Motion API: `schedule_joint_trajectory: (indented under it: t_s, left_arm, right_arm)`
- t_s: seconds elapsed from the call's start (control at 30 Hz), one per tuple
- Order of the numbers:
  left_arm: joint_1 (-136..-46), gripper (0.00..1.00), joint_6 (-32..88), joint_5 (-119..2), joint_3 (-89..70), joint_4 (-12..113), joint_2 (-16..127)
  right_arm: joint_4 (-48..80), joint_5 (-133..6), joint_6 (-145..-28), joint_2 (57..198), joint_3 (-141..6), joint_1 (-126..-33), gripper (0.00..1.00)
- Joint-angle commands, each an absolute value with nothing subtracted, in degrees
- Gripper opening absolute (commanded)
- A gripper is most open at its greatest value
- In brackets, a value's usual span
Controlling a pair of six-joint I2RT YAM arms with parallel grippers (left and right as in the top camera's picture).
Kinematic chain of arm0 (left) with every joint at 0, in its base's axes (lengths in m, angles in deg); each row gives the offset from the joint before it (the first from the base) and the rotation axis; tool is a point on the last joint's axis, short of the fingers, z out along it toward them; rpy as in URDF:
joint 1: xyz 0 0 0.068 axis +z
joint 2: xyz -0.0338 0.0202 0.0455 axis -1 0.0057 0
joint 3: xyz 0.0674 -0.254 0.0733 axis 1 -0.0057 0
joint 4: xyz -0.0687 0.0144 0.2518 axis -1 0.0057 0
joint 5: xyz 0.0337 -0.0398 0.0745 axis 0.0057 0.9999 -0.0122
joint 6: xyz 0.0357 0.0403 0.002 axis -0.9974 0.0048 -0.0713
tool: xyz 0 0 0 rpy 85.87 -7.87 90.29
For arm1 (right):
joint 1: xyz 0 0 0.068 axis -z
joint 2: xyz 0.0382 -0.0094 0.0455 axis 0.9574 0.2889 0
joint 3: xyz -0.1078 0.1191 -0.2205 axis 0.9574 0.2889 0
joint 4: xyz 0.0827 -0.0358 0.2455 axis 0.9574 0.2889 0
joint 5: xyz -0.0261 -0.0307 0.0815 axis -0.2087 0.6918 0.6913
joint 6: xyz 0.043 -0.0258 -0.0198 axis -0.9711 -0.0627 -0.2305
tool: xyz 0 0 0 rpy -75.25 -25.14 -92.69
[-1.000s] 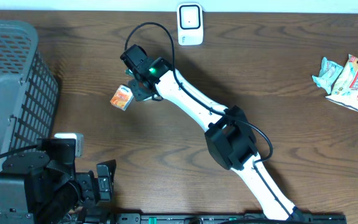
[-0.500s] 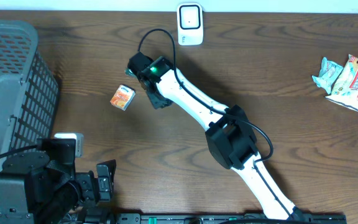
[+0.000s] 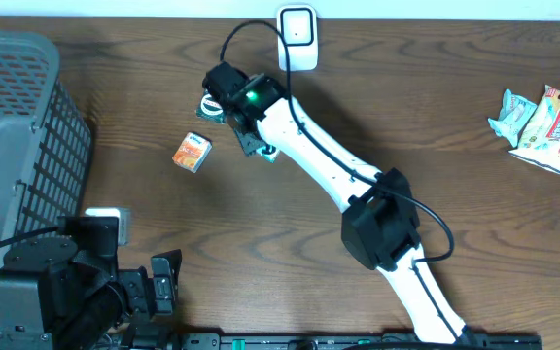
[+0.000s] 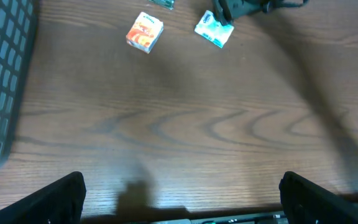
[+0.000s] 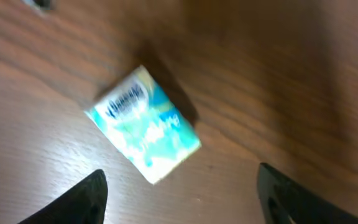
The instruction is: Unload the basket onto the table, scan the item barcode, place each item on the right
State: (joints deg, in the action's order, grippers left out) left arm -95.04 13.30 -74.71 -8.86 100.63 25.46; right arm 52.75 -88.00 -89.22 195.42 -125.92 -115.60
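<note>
Beneath the right gripper [image 5: 182, 190]: a small teal-and-white printed packet [image 5: 143, 124] is seen lying flat on the brown wood-grain bench [image 3: 163, 58], turned diagonally and touched by neither finger.
Right gripper: the jaws are spread wide, with one dark finger to each side of the packet and nothing pinched.
Packet face: blurred in the wrist view, so it cannot be told whether a barcode is shown.
Packet from overhead: mostly hidden under the white right arm, with only a teal edge shown.
Left gripper [image 4: 182, 190]: held low at the near left corner of the bench, jaws spread fully, nothing between them.
Small orange-and-white carton [image 3: 192, 153]: laid on the bench to the left of the packet, apart from it and touched by nothing.
White rounded scanner unit [image 3: 297, 37]: stood at the far edge of the bench, beyond the right wrist and apart from the packet.
Grey plastic lattice basket [image 3: 13, 126]: placed at the left end of the bench.
Crinkled snack bags [image 3: 542, 119]: laid together at the far right end, well apart from the packet.
</note>
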Motion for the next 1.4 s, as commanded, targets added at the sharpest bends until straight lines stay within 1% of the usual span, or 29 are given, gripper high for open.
schedule_joint_trajectory:
  t_s: [0.0, 0.13, 0.17, 0.27, 0.4, 0.43, 0.53, 0.67, 1.0, 1.1, 1.17, 1.27, 1.33, 1.37]
  left_arm:
    - [-95.06, 0.98, 13.61, -75.26, -8.71, 100.65, 25.57]
    - [-95.06, 0.98, 13.61, -75.26, -8.71, 100.65, 25.57]
    - [-95.06, 0.98, 13.61, -75.28, -8.71, 100.65, 25.57]
    - [-95.06, 0.98, 13.61, -75.28, -8.71, 100.65, 25.57]
    - [-95.06, 0.98, 13.63, -75.26, -8.71, 100.65, 25.57]
    - [-95.06, 0.98, 13.61, -75.28, -8.71, 100.65, 25.57]
    - [-95.06, 0.98, 13.61, -75.26, -8.71, 100.65, 25.57]
    - [-95.06, 0.98, 13.61, -75.28, -8.71, 100.65, 25.57]
    - [-95.06, 0.98, 13.61, -75.26, -8.71, 100.65, 25.57]
    - [-95.06, 0.98, 13.61, -75.26, -8.71, 100.65, 25.57]
    - [-95.06, 0.98, 13.61, -75.26, -8.71, 100.65, 25.57]
    - [-95.06, 0.98, 13.61, -75.28, -8.71, 100.65, 25.57]
    - [-95.06, 0.98, 13.61, -75.26, -8.71, 100.65, 25.57]
    - [-95.06, 0.98, 13.61, -75.26, -8.71, 100.65, 25.57]
  right_arm:
    - [50.96, -81.11, -83.10, 194.78, -125.92, -112.37, 0.72]
    - [49.23, -69.62, -75.27, 194.89, -125.92, -108.72, 0.72]
    - [49.26, -67.41, -73.87, 194.92, -125.92, -107.69, 0.70]
    - [49.65, -62.73, -72.54, 195.31, -125.90, -104.08, 0.59]
    - [49.28, -52.13, -70.86, 196.53, -125.33, -99.89, 0.54]
    - [48.97, -48.46, -69.44, 197.04, -125.11, -99.10, 0.53]
    - [48.45, -43.52, -67.77, 198.33, -125.11, -97.74, 0.53]
    - [48.45, -41.60, -67.14, 199.86, -125.09, -97.26, 0.54]
    - [48.53, -41.27, -66.31, 203.99, -124.85, -99.58, 0.54]
    - [48.56, -40.15, -66.38, 205.10, -124.78, -99.60, 0.46]
    - [48.56, -38.62, -66.38, 205.93, -124.78, -99.62, 0.43]
    - [48.91, -36.68, -66.35, 207.20, -124.74, -99.78, 0.42]
    - [49.45, -36.70, -66.38, 207.68, -124.74, -99.95, 0.38]
    - [49.63, -36.70, -66.35, 208.05, -124.74, -100.08, 0.34]
